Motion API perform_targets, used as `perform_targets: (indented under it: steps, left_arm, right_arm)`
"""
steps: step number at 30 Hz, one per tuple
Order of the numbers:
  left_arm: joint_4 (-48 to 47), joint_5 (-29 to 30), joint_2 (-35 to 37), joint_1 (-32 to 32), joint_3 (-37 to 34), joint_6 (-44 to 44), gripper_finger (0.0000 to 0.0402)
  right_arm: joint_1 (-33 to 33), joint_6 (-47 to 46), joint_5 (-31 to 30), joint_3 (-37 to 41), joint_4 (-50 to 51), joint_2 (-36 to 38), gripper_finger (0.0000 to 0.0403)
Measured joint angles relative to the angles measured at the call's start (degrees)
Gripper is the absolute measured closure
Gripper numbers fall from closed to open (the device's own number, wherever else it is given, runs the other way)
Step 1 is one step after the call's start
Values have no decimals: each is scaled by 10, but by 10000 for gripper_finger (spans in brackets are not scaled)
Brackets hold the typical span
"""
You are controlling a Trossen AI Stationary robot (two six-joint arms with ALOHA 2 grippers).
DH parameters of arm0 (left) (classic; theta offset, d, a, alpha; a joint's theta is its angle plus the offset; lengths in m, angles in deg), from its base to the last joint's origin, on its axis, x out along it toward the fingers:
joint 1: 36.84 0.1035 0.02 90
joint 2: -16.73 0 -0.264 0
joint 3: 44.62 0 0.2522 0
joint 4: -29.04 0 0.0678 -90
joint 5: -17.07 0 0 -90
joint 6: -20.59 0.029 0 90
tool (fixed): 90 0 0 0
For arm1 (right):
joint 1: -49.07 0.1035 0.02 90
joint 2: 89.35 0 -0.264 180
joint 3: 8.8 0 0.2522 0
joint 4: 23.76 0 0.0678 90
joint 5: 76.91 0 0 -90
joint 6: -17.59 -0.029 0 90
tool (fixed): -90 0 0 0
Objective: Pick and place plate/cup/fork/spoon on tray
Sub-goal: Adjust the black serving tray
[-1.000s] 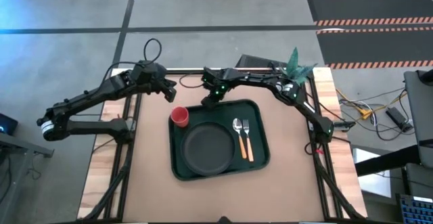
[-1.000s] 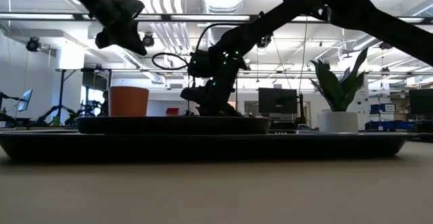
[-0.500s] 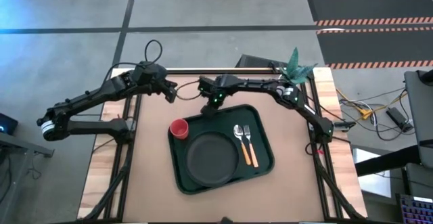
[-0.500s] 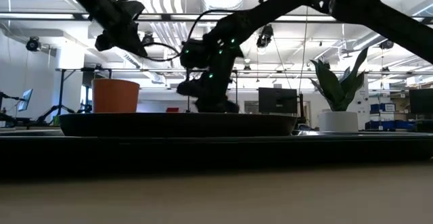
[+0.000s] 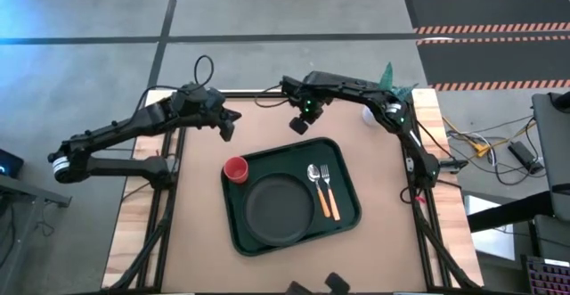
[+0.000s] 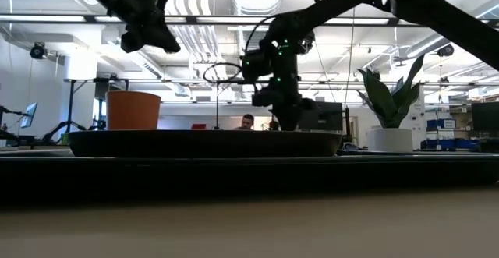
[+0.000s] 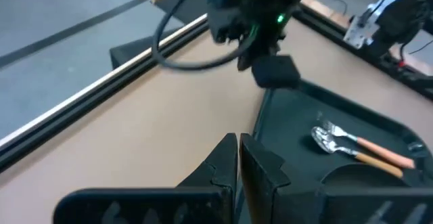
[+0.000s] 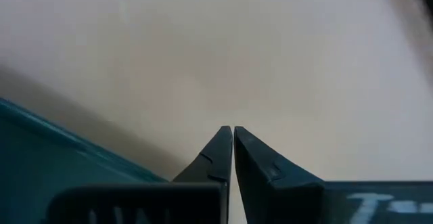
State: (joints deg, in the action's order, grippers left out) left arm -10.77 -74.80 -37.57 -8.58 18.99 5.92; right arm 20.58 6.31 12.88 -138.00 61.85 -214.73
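Green tray (image 5: 239, 228) holds plate (image 5: 278, 209), cup (image 5: 235, 169), spoon (image 5: 313, 175) and fork (image 5: 326, 188). Both grippers, left (image 5: 226, 127) and right (image 5: 298, 125), hover closed and apparently empty beyond its far edge.

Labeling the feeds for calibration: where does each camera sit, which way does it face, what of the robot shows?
High: above the table, straight down; both arms, tray with plate, cup, fork, spoon.
Low: table height, level across the tray rim into the room; arms enter from above.
Left wrist: past the shut left gripper toward the tray corner and right gripper.
Right wrist: shut right gripper over bare table and tray edge.
Shared: high and left wrist both show fork and spoon.
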Motion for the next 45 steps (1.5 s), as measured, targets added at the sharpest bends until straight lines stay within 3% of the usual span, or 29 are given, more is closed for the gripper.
perform_targets:
  steps: [23, 36, 45]
  left_arm:
    - [0, 0, 8, -6, -4, 0, 402]
    - [1, 1, 8, -6, -5, 1, 402]
    - [2, 2, 8, -6, -5, 1, 402]
  right_arm:
    - [16, -13, -4, 173, 40, 19, 394]
    - [71, -111, 3, 252, 37, 133, 394]
    - [79, -119, -10, 280, -128, 213, 394]
